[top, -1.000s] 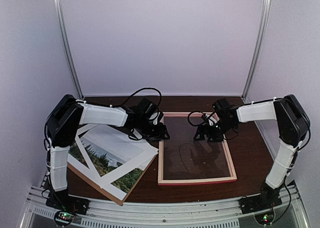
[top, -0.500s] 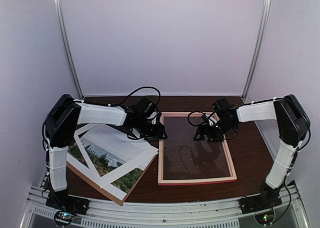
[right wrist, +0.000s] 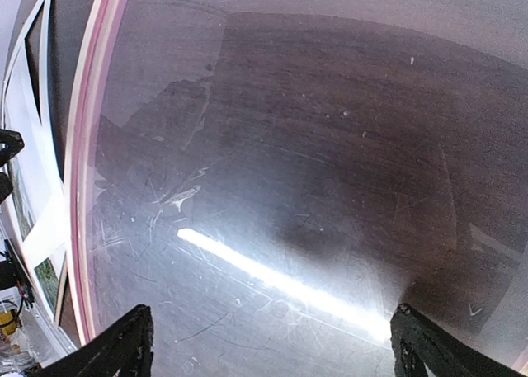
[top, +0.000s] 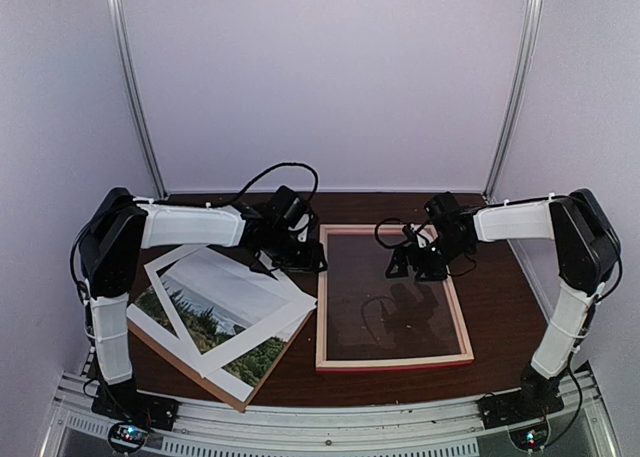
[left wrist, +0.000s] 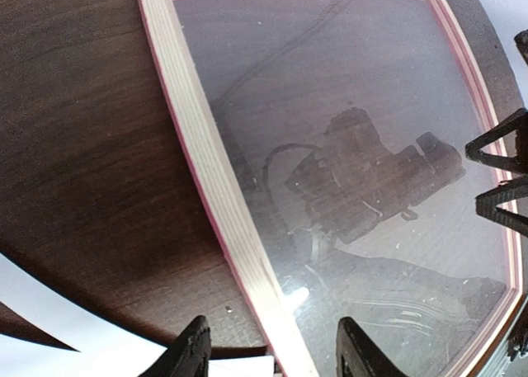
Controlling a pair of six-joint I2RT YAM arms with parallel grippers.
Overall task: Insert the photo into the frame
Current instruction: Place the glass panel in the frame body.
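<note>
Left hand [left wrist: 274, 354] and right hand [right wrist: 276, 344], both spread apart, hover above one frame [top: 394, 361], one photo [top: 215, 312] beside.

I count: one pink-railed rectangular picture frame [top: 321, 317], one landscape photo print [top: 215, 312], one white card mat border [top: 172, 299], one brown backing board [top: 278, 357].

High overview; wrist cameras close over frame [top: 321, 317]

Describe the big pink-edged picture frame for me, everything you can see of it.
The rectangular frame has thin pale wood-coloured rails with pink edges around a glossy clear pane that mirrors the arms. It lies flat on the dark wooden table, right of centre, holding nothing. A corner of the white mat reaches its left rail; nothing else visibly touches it.
</note>
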